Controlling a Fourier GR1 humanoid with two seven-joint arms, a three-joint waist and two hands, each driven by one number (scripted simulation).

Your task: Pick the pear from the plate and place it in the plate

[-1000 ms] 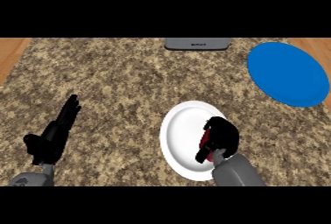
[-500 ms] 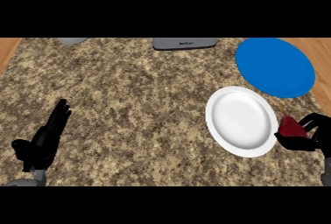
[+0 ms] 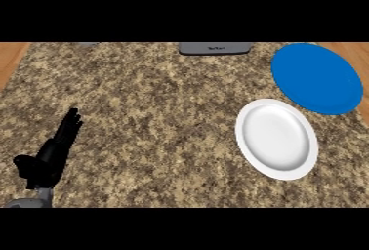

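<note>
Plainly the pear's place could not be told; the white plate (image 3: 277,139) lay just beside the blue plate (image 3: 317,78) on the speckled counter (image 3: 158,122); the left hand (image 3: 49,158) rested open at lower left, fingers straight, holding nothing.

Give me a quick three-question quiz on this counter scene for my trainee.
1. True or false: the round white plate has nothing lying on it.
2. Which hand shows in the head view? A) the black left hand, fingers straight; B) the right hand; C) both.
3. Fill in: the round blue plate lies farther from the robot than the white plate, near the view's ____ edge.

Key: 1 true; 2 A; 3 right.
</note>
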